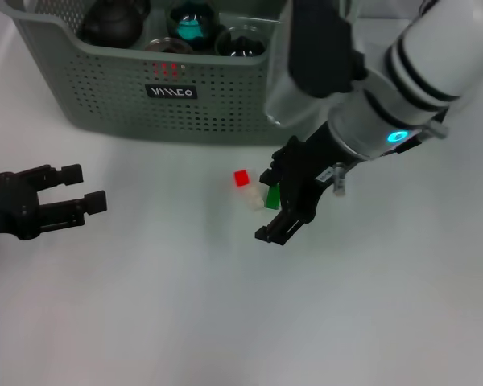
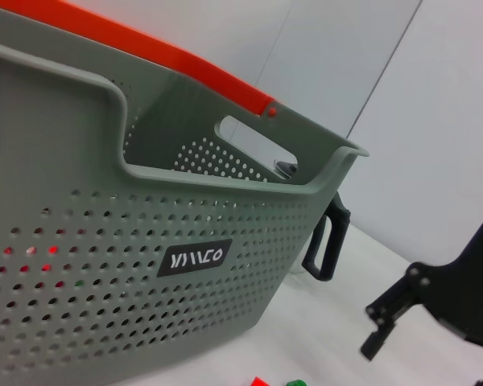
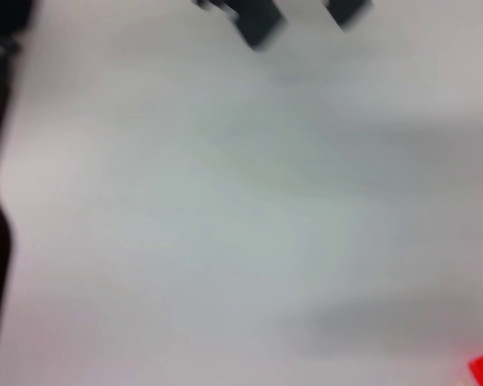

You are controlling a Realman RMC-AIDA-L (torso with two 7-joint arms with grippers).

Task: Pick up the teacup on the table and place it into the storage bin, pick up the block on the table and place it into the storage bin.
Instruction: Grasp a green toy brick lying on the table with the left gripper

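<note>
Low at the left edge of the head view: left gripper, lying level just above the white table, fingers spread with a clear gap between them, holding nothing, tips aimed toward the frame's centre. At mid-frame: right gripper, hanging from the arm that enters at the upper right, fingers slanting down and left; open or closed, cannot tell. Just beside those fingers, a tight cluster on the table: red block, small and squarish with no clear long axis; pale block below it; green block beneath the raised gripper, partly hidden, tilt not readable. Farther back, across the top of the frame: storage bin, grey-green with perforated sides, long axis running left to right, labelled wall facing the camera, black label near the middle of that wall. Inside the bin: dark rounded vessels, one showing teal; teacup not tellable among them.
</note>
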